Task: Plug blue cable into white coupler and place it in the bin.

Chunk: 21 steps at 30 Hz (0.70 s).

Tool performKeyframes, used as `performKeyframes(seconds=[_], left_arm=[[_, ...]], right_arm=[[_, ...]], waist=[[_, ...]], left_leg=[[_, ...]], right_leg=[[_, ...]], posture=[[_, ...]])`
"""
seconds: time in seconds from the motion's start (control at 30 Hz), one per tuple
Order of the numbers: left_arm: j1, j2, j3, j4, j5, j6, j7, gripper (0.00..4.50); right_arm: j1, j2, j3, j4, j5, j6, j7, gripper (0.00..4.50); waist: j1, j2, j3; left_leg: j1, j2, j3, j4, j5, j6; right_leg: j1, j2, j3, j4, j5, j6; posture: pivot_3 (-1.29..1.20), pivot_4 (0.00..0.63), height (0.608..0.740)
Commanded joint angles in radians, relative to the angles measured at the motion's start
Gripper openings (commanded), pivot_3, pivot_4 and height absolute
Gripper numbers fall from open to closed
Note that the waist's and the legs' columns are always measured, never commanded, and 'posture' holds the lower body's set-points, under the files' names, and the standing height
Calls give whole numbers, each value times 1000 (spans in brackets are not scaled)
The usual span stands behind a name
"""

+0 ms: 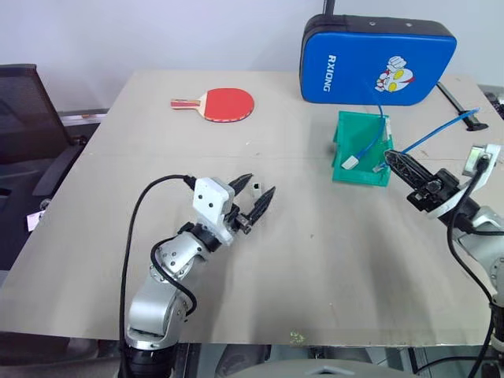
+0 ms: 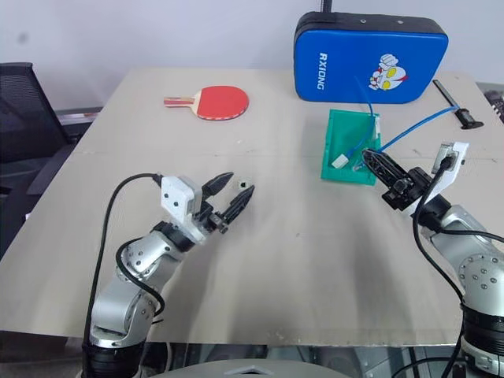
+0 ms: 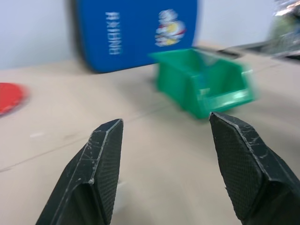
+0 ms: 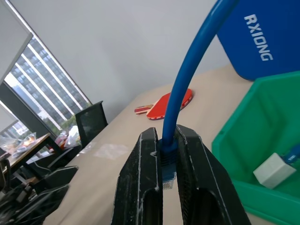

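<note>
Now R hand (image 4: 168, 180) pinches blue cable (image 4: 187, 84) (plug end) beside bin (image 1: 346, 167).

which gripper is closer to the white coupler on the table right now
Left. The left gripper stands open with the coupler just past its fingertips. The right gripper is far across the table by the bin, shut on the blue cable.
</note>
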<state>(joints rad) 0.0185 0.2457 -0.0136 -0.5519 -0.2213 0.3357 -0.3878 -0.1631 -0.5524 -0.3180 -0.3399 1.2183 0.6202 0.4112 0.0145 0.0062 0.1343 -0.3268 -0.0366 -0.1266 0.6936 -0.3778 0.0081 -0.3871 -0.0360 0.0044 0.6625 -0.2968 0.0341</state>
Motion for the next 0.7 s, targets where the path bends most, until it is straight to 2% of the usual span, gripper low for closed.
performKeyframes(seconds=[0.03,0.2,0.43,0.7], left_arm=[[-7,-66,5,102,36,-41,96,2969],[-81,-103,-9,214,71,-108,115,2969],[-64,-102,-57,284,119,-186,105,2969],[-140,-138,-90,412,223,-217,201,2969]], right_arm=[[-39,22,15,-18,-18,-5,14,0],[-67,33,25,-9,-42,4,23,0],[-77,36,17,-7,-51,11,21,0],[-71,40,17,-17,-48,28,18,0]], waist=[[0,0,0],[0,0,0],[-4,0,0],[-2,-1,0]], left_leg=[[0,0,0,0,0,0],[0,0,-1,-1,0,0],[0,0,2,-3,0,0],[0,0,3,-5,0,0]], right_leg=[[0,0,0,0,0,0],[-1,0,-2,1,0,0],[-3,0,0,-1,0,0],[-4,0,2,1,0,0]], posture=[[0,150,740],[0,150,740],[0,150,740],[0,150,740]])
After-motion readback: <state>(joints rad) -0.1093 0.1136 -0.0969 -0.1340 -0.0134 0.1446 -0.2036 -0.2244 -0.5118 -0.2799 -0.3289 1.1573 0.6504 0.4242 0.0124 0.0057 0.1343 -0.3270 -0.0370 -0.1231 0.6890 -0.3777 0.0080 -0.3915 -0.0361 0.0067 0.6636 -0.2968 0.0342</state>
